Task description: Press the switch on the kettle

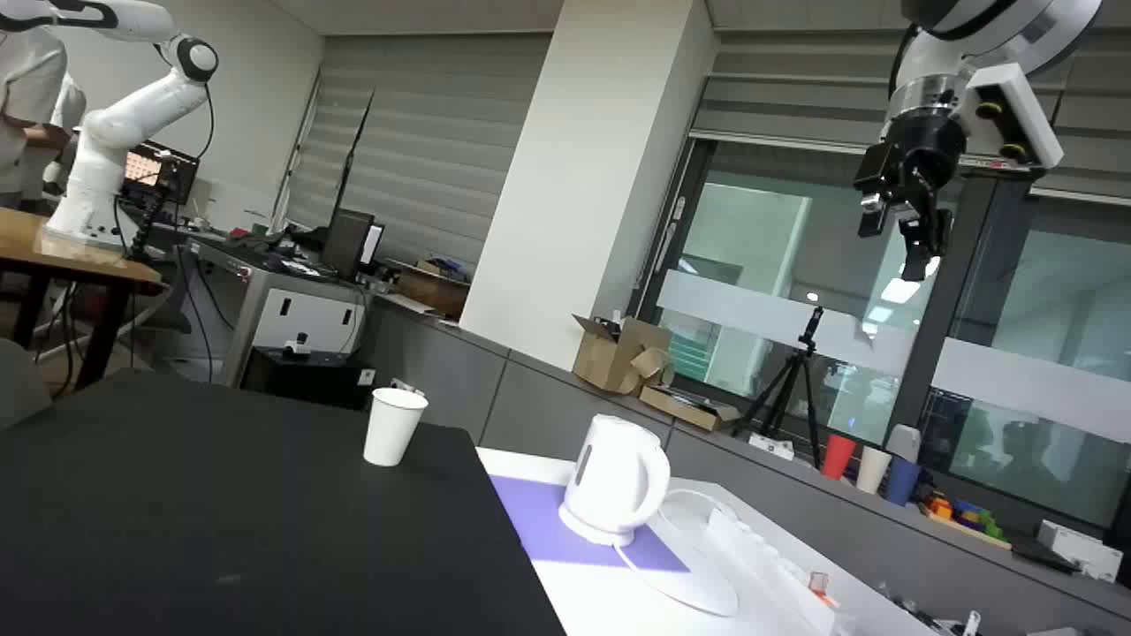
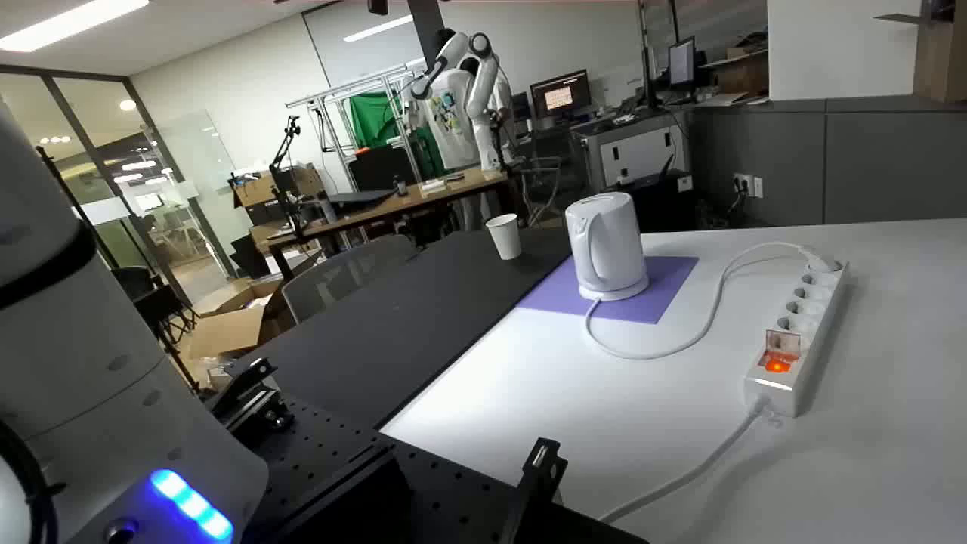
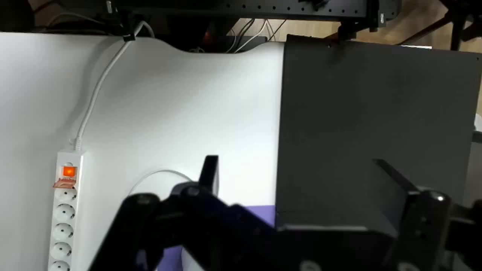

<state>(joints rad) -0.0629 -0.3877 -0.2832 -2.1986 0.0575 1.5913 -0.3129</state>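
In both exterior views the white kettle (image 2: pixel 616 234) stands upright on a purple mat (image 2: pixel 672 283) on the white worktop (image 2: pixel 906 340), its switch too small to make out. About nine o'clock from it, on the adjoining black surface (image 2: pixel 408 325), a white paper cup (image 2: pixel 505 236) stands well apart from the kettle. In an exterior view a white power strip (image 2: pixel 812 332) lies toward four o'clock, its orange switch (image 2: pixel 778 365) glowing, and the kettle's cord (image 2: pixel 650 356) curves across to a plug (image 2: pixel 821 261) at the strip's far end. The gripper (image 1: pixel 895 247) hangs high and well apart from the kettle, toward two o'clock of it in an exterior view; the jaws are spread wide, and in the wrist view the worktop and black surface show between them. In an exterior view, toward eleven o'clock of the kettle, the lit panel on a monitor (image 2: pixel 560 98) is too small to read, as is a small white label (image 2: pixel 684 183) on a black box (image 2: pixel 659 202) toward two o'clock.
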